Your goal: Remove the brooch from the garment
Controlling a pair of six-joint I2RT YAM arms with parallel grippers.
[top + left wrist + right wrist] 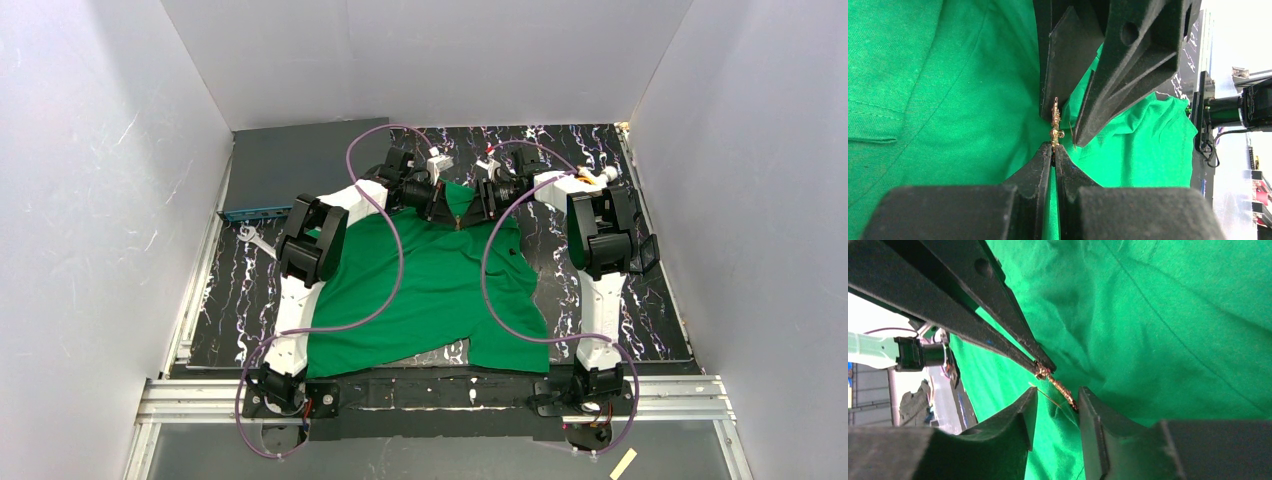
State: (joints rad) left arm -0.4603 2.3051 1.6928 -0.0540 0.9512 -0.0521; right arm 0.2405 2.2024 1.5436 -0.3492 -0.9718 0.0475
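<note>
The shirt [430, 290] lies flat, its hem nearest the arm bases and its collar at the far end. Just below that collar the brooch [1054, 125] stands edge-on from the cloth. The left gripper [1053, 152] is pressed together on one end of it. The right gripper [1058, 390] is spread and straddles it, one finger touching. The brooch looks light, thin and stiff, with a fine pin. Best to grip its metal edge, as the soft cloth will likely drag along.
</note>
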